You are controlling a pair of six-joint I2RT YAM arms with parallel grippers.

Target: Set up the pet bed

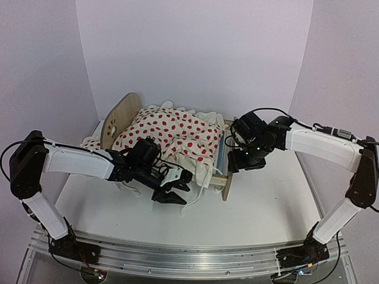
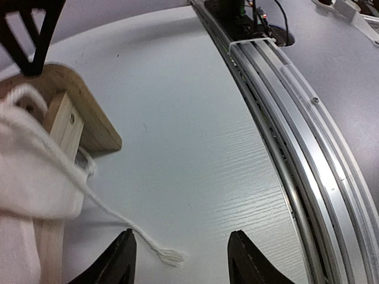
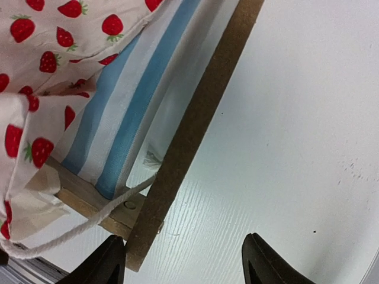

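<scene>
**That loose cord is the thing to watch**

The pet bed [image 1: 121,121] sits on the table [image 1: 266,201] between the two arms. The strawberry blanket [image 1: 177,133] is heaped over it and hangs off the bed's near side.

The left gripper [image 2: 180,248] hovers low at the bed's near corner, jaws apart and holding nothing. The right gripper [image 3: 183,254] is the same, released and empty just outside the footboard [image 3: 195,118], with the striped mattress [image 3: 124,100] showing on the other side of that board.

My worry is the white cord [image 2: 112,210] trailing from the blanket off the bed's corner. Its frayed end lies right by one left finger. If that arm lifts away and the cord snags, I reckon it drags the blanket off the bed, maybe shifts the light frame too. A careless swing from the right arm could also bump the footboard and skew the bed.
</scene>
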